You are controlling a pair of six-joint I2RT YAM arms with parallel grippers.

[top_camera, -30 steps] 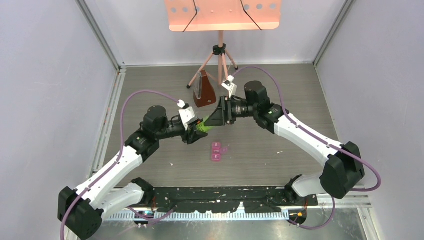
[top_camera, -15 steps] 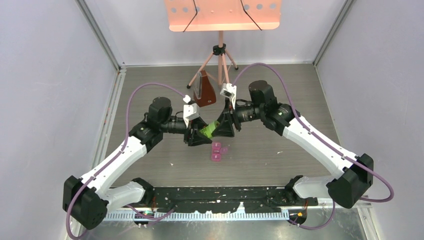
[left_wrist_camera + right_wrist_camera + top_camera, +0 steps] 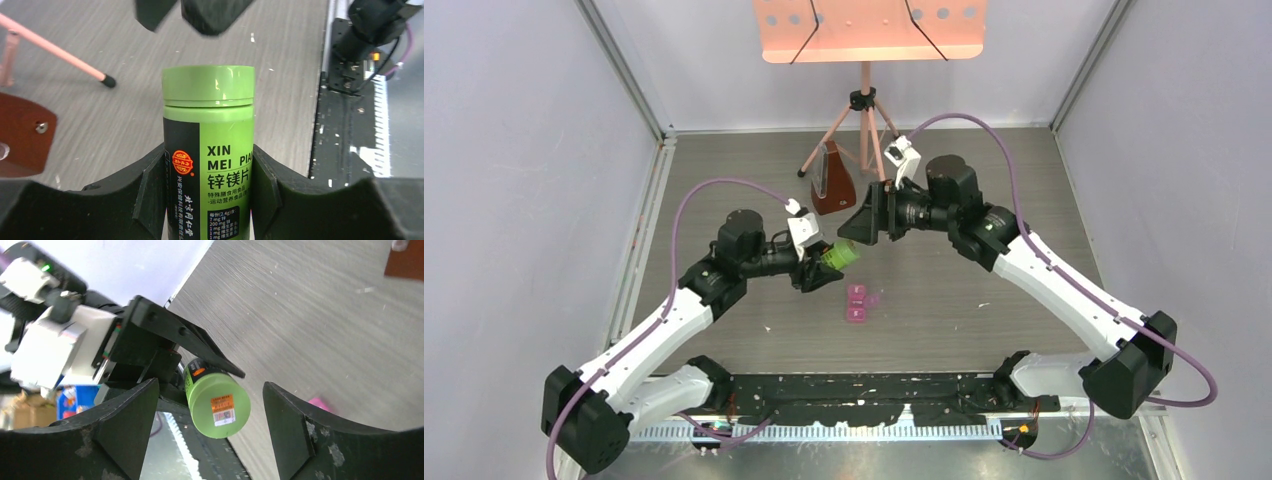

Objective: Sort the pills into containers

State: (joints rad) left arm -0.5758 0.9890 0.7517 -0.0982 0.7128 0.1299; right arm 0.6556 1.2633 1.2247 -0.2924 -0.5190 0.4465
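Note:
My left gripper (image 3: 822, 264) is shut on a green cylindrical bottle (image 3: 836, 256), held off the table with its green cap on and pointing toward the right arm. In the left wrist view the bottle (image 3: 207, 115) stands between both fingers (image 3: 150, 195). My right gripper (image 3: 851, 229) is open, just up and right of the cap, apart from it. From the right wrist the cap's end (image 3: 217, 405) faces me between the spread jaws. The pink pill box (image 3: 857, 303) lies on the table below the bottle, and its corner (image 3: 317, 402) also shows there. No pills are visible.
A brown metronome (image 3: 832, 180) stands behind the grippers, beside the pink tripod (image 3: 864, 120) of a music stand (image 3: 869, 30). A black strip (image 3: 864, 400) runs along the near table edge. Grey walls enclose the left, right and back.
My right gripper has opened and drawn back up and right, off the bottle's cap. My left gripper has shifted slightly left, still gripping the bottle.

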